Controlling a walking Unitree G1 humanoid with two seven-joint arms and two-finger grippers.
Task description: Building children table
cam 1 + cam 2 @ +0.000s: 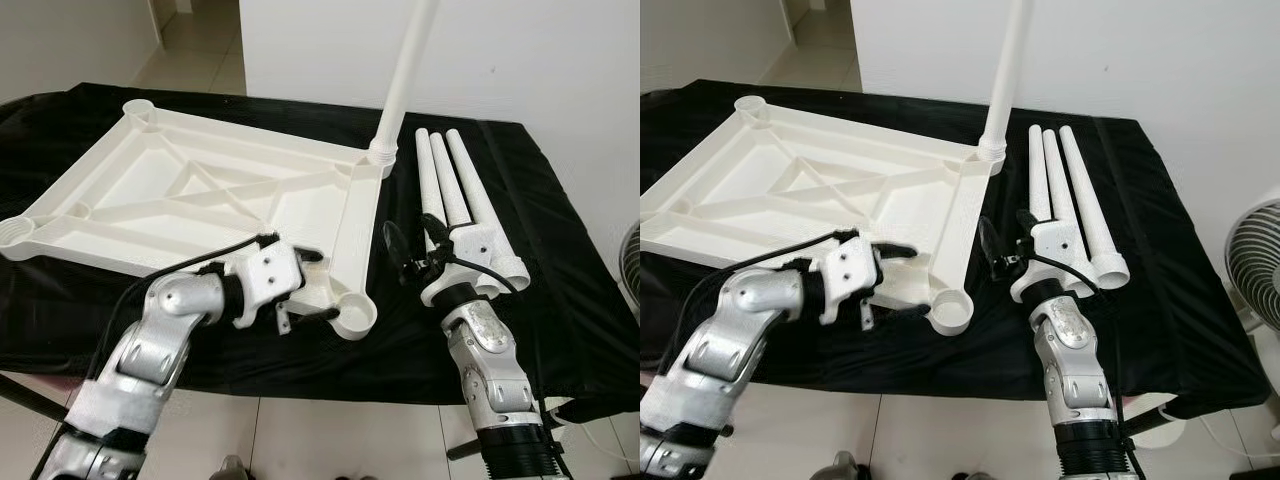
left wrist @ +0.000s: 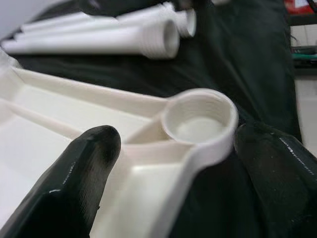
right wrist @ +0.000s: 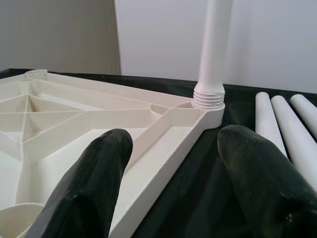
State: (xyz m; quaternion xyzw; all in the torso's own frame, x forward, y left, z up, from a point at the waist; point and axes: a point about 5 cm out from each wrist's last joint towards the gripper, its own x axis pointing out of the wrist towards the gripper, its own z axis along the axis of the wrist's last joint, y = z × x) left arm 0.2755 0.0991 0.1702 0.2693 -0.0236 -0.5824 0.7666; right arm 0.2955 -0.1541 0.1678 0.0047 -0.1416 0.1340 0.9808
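On the black-draped surface, the upturned white plastic tabletop lies left, its near-right socket between the left tool's spread fingers; the right tool, fingers apart, hovers beside three loose white legs.

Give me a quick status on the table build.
Left end effector open, straddling tabletop edge by near corner socket. Right end effector open, beside three loose legs. One leg screwed in. Nothing blocking.
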